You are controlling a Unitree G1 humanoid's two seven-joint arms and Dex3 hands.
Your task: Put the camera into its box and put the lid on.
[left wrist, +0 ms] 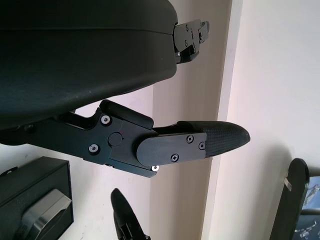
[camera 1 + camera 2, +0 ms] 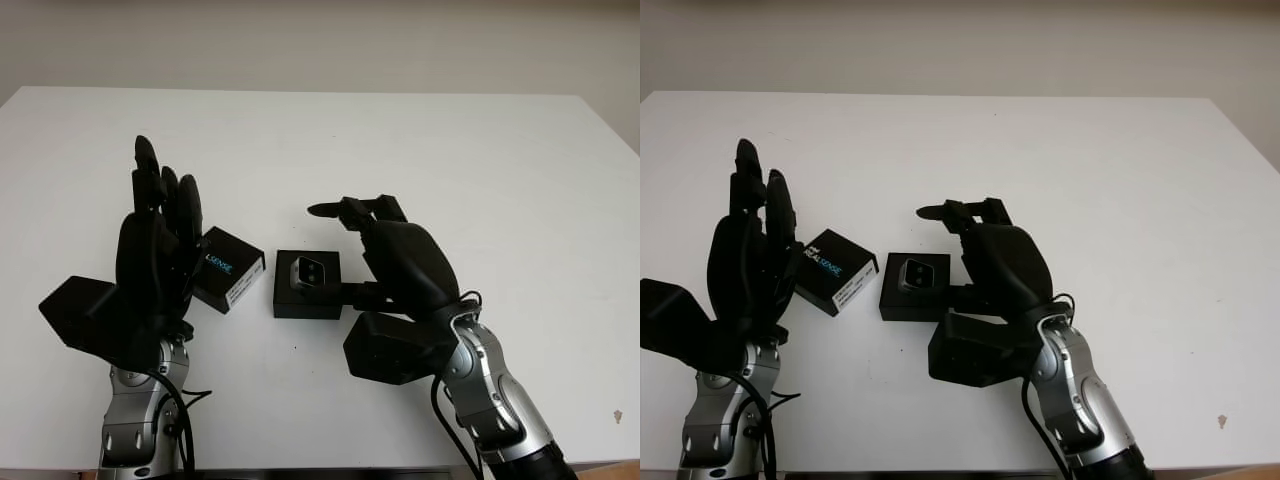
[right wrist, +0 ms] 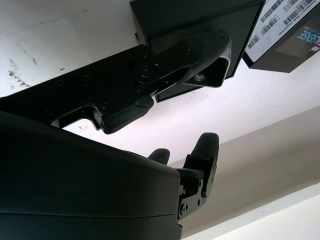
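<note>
A pale wall runs behind a wide white table (image 2: 420, 160); on it, near the front edge, sits a small black box (image 2: 307, 284), lying flat with its top uncovered; inside it lies the camera (image 2: 308, 272), a little silver-grey block with a dark lens face, snug in the box's far half. Just to the left of the box sits the lid (image 2: 229, 268), black with white and blue lettering and a white label strip on its side; it lies flat on the table, turned at an angle. The left hand stands upright at the lid's left side, fingers pointing up and away, gripping nothing, open beside the lid; whether it truly touches the lid I cannot tell from here. The right hand (image 2: 385, 255) is over on the box's right side, palm arched above the table; its thumb (image 3: 192, 57) reaches in over the box's top, to the camera, while the other fingers (image 2: 345, 210) stick out past the box's far corner, above the table; it holds nothing, it is open.
</note>
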